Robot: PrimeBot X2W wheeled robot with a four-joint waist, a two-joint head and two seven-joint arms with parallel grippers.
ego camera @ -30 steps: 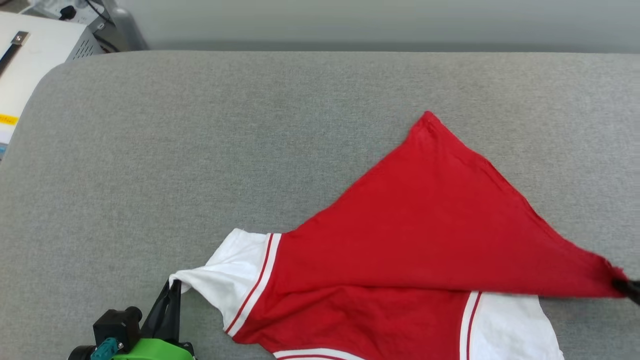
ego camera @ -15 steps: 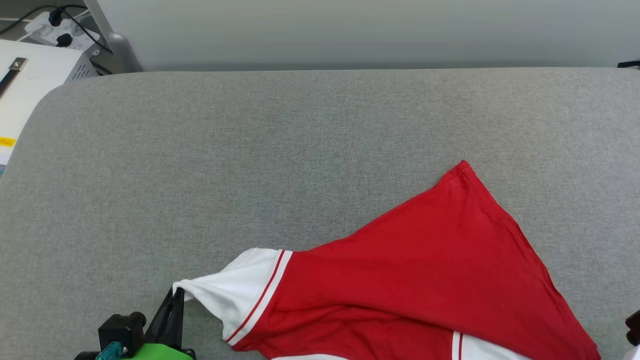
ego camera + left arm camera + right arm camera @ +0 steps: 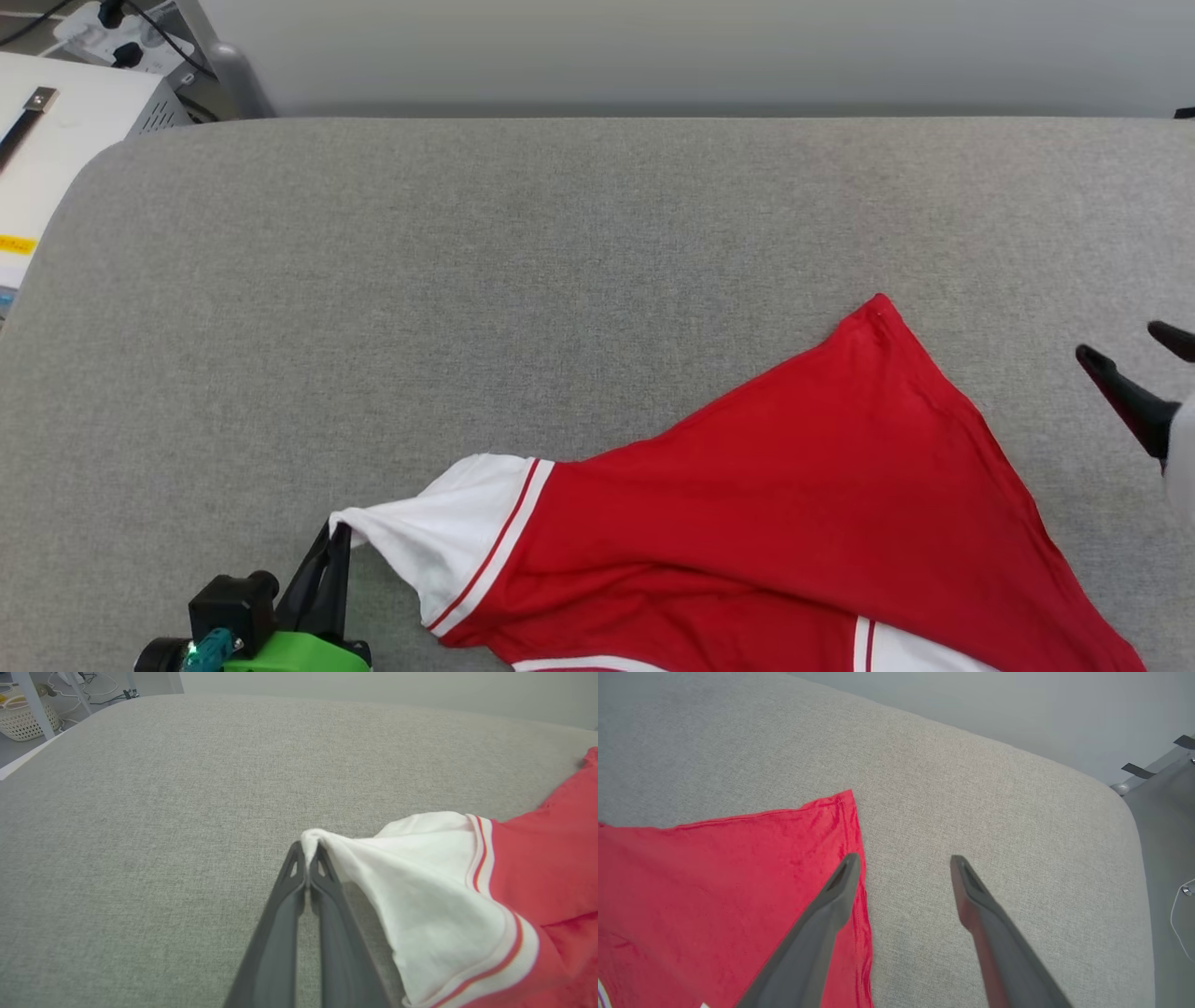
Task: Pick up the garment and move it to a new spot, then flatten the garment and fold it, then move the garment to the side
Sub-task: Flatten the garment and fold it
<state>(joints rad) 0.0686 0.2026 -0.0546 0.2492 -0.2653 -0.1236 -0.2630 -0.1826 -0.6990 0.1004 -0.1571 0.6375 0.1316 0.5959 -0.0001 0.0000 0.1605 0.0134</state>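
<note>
garment (image 3: 794, 485): red tee with white sleeves, lying kinda bunched up on the grey padded table (image 3: 467, 280), toward its near right side
left hand (image 3: 338, 534): clamped tight on the tip of one white sleeve (image 3: 420, 891)
right hand (image 3: 1118, 338): fingers spread wide, holding nothing, just beside the tee's red corner (image 3: 840, 805)

Right claw (image 3: 905, 857) wide — garment (image 3: 714, 872) alongside
</note>
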